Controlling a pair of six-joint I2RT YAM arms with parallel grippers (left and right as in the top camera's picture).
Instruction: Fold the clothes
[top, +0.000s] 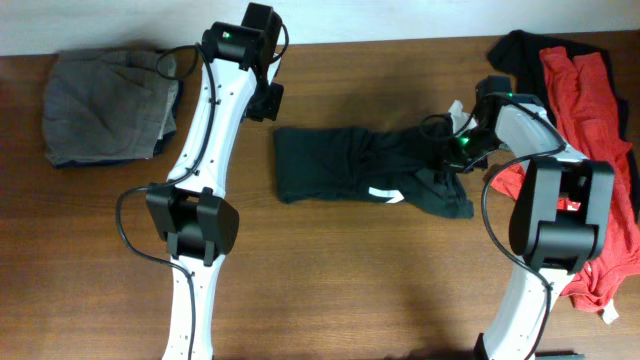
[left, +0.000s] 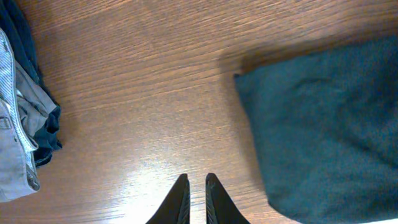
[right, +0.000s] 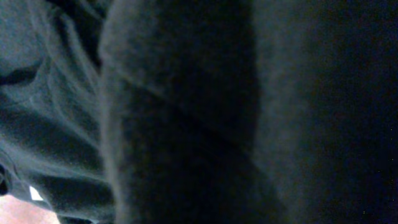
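The black T-shirt (top: 340, 165) lies across the middle of the table, its left part flat and its right part bunched, with a bit of white print (top: 385, 194) showing. My right gripper (top: 457, 150) is down in the bunched right end. Folds run toward it, so it looks to be still closing on the cloth. Black cloth (right: 186, 112) fills the right wrist view and hides the fingers. My left gripper (left: 197, 186) is shut and empty, above bare wood left of the shirt's edge (left: 323, 124). It sits near the shirt's far left corner in the overhead view (top: 268, 100).
A pile of grey folded garments (top: 105, 105) lies at the far left and also shows in the left wrist view (left: 18, 124). Red T-shirts (top: 590, 110) and another black garment (top: 520, 50) are heaped at the right edge, under and beside my right arm.
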